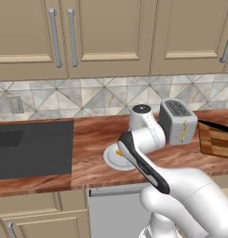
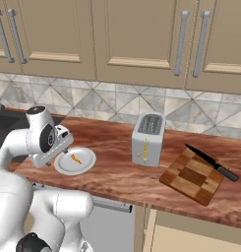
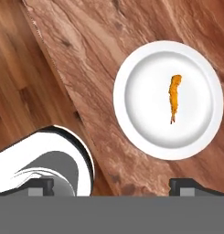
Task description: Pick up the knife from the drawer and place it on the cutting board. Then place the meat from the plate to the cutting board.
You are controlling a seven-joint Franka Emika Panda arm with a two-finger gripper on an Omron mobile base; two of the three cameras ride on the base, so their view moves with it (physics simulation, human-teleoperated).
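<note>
The gripper (image 3: 112, 185) looks straight down at the counter with its jaws spread as wide as they go and nothing between them; the two dark fingertips (image 3: 40, 185) stand far apart at the bottom of the hand view, over the front edge of the countertop (image 3: 131, 36). In the right base view the hand hangs just above the near left rim of the plate (image 2: 87, 165), apart from it, with the arm bent in a tight elbow: the forearm rises from the base, folds back at a dark-trimmed joint, and the wrist turns down toward the counter.

The plate is white, round and shallow, and sits near the front edge of the reddish-brown counter. It holds the meat (image 3: 174, 97), a small thin orange strip, slightly curved, lying a little off the plate's centre and touching nothing else.

Further along the counter to the right stands a silver toaster (image 2: 148, 139) with two slots on top and a small yellow mark on its front; whether that mark is writing cannot be told. No readable labels show anywhere.

Beyond the toaster lies the checkered cutting board (image 2: 191, 178), and the knife (image 2: 211, 163), all black, rests across its far right side, with its handle overhanging the board's edge. A dark sink (image 1: 34, 146) sits at the counter's left end, and beige wall cabinets (image 2: 136, 34) with grey bar handles hang above the tiled backsplash (image 1: 87, 97).
</note>
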